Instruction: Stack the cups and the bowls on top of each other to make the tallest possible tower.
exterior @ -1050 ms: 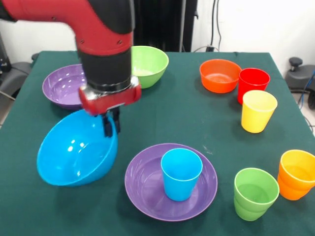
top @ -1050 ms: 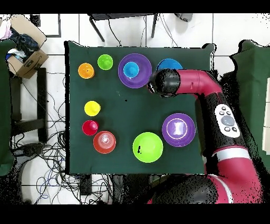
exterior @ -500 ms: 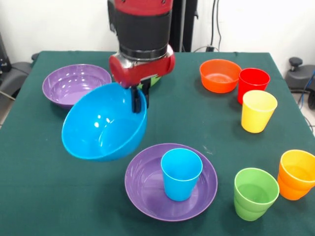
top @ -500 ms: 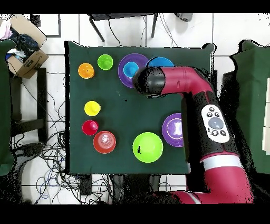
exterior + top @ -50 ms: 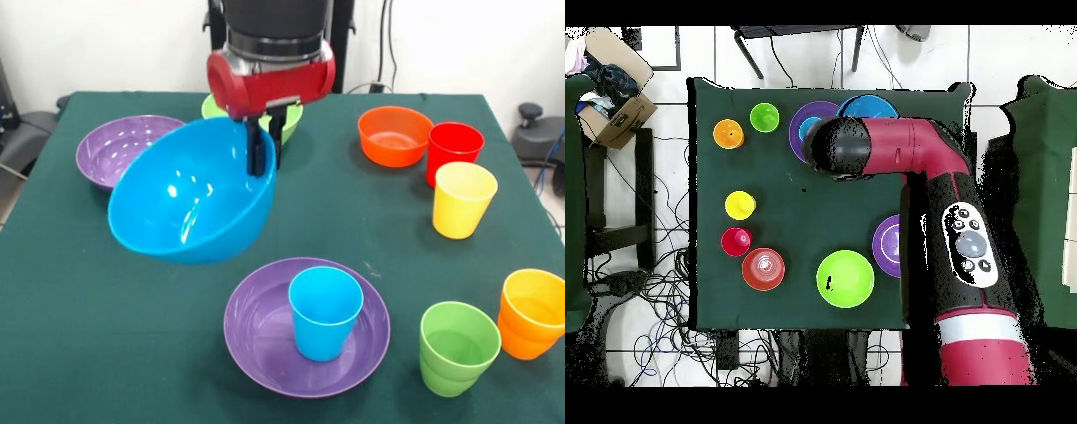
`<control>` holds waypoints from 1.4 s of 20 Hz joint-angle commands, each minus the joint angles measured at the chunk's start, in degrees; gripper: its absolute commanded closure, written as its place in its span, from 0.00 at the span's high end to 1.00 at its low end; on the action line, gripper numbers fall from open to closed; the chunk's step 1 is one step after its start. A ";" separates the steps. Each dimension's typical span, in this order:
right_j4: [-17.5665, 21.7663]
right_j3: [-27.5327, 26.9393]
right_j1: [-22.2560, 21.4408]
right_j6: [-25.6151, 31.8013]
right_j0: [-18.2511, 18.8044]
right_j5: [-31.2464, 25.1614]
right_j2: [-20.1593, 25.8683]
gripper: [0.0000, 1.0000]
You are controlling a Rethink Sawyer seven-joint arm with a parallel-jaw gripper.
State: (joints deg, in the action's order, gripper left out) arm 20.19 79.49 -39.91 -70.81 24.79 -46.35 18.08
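We had the gripper (image 5: 262, 150) pinching the tilted blue bowl (image 5: 190, 193) by its rim; below it, the blue cup (image 5: 325, 311) could've toppled.

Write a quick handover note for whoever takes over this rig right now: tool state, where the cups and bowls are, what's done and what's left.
Tool: shut on the blue bowl at its rim, holding it tilted in the air.
Tower base: purple bowl with the blue cup upright inside it.
Loose on the table: second purple bowl, green bowl behind the tool, orange bowl, red cup, yellow cup, green cup, orange cup.
Done: one cup in the base bowl.
Left: place the blue bowl, then stack everything else.
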 commanded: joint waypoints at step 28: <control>1.42 -12.97 6.35 -32.36 -21.54 -8.45 -12.64 0.00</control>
State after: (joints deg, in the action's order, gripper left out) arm 18.23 74.08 -38.61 -91.23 7.12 -53.04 7.47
